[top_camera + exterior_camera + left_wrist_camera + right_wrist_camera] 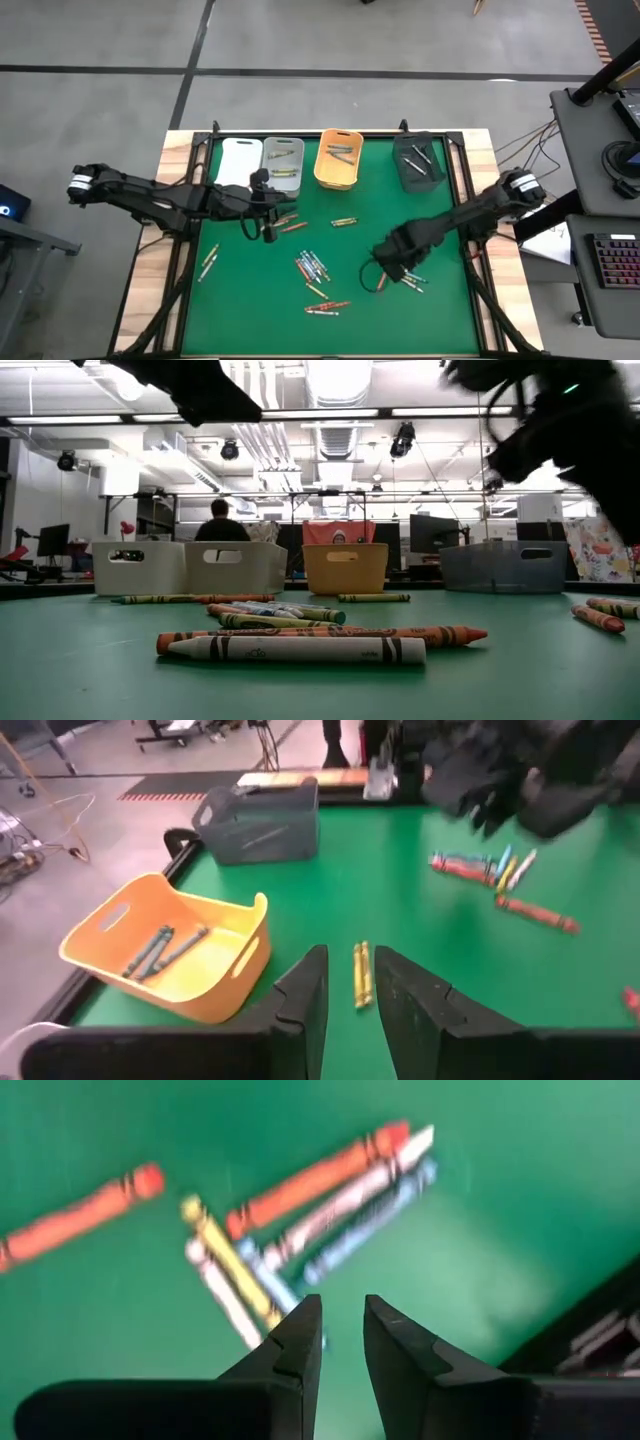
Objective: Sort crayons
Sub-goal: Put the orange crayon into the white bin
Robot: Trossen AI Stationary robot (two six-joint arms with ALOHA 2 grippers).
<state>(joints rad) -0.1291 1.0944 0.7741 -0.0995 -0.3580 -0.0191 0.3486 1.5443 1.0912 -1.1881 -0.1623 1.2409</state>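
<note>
Crayons lie loose on the green mat: a yellow pair (345,221), a mixed cluster (312,266), some near the front (328,305), and two at the left (208,262). My left gripper (285,210) hovers open before the grey bin, pointing toward the table's right, with the yellow pair (360,975) lying farther off in line with its gap. My right gripper (383,268) points down, open, above the mat. Red, white, blue and yellow crayons (320,1220) lie just beyond its fingertips, and nothing is between its fingers.
Four bins stand along the far edge: white (238,160), grey (283,163), orange (338,158) and black (418,160); the last three have crayons in them. More crayons lie by the right hand (412,280). A person sits in the room beyond (220,525).
</note>
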